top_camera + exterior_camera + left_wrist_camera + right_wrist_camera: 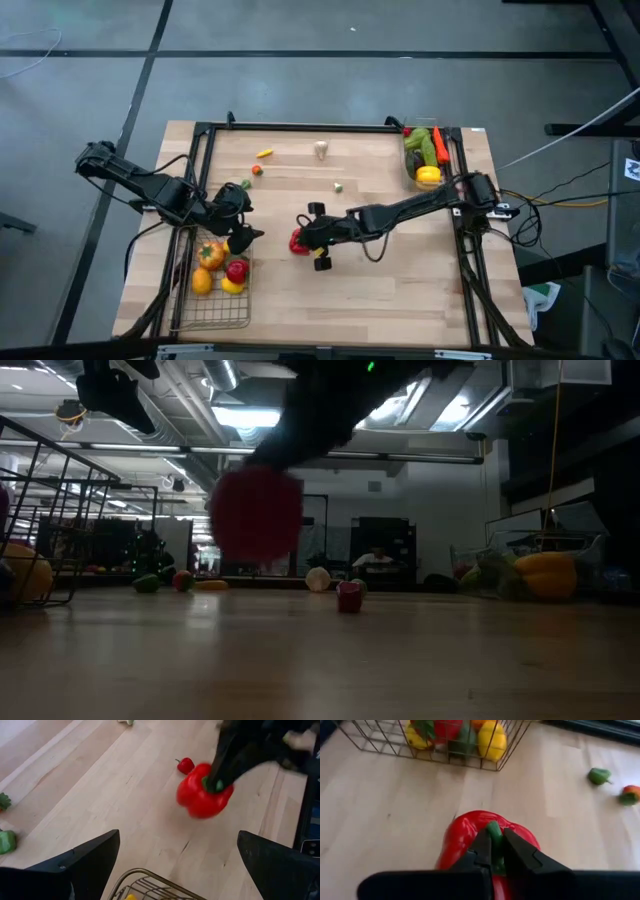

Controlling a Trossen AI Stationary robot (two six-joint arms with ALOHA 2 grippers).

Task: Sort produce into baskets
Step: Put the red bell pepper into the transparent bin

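The right end effector is clamped on the green stem of a red pepper above the tabletop, while the left end effector hangs wide open over the wire basket

A red pepper is gripped by the right gripper near the table's middle, beside the wire basket.
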